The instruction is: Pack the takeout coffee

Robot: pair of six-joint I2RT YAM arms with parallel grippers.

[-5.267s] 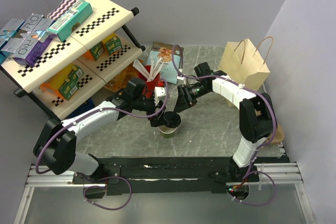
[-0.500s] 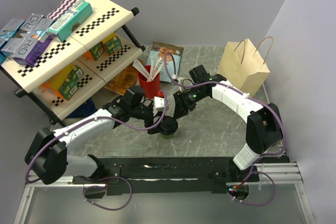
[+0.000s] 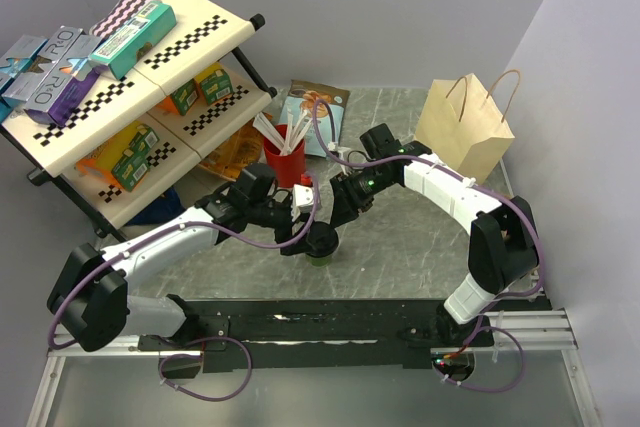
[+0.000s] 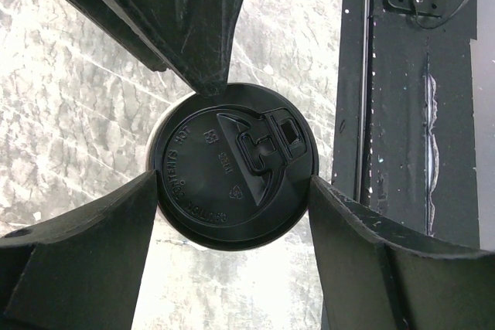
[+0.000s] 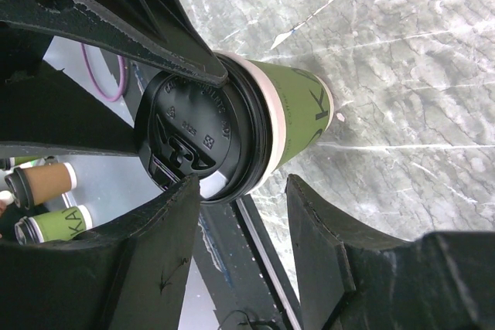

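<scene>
**A:** From the top camera, the takeout coffee (image 3: pixel 323 243) stands upright on the marble table (image 3: pixel 430 247), near the front edge and between the two arms.

**B:** The left gripper (image 3: pixel 310 235) is right down on it, and the right gripper (image 3: pixel 340 215) is at its far side. The red cup (image 3: pixel 290 162) of stirrers is just behind, and the paper bag (image 3: pixel 465 127) is well apart at the back right.

**A:** Left wrist view now. The black lid (image 4: pixel 232 175) fills the middle, and the left fingers (image 4: pixel 85 253) sit against its rim on both sides. That's a grip, spread wide across the lid.

**B:** That dark tip coming in from the top is the right arm's finger (image 4: pixel 193 28), touching the lid's edge.

**A:** Over to the right wrist view. There's the green cup wall (image 5: pixel 298 117), with the lid on top.

**B:** The right fingers (image 5: pixel 158 268) are parted with nothing between them. One tip meets the lid's rim. The other stands just beside the cup wall, though I can't tell if it touches.
</scene>
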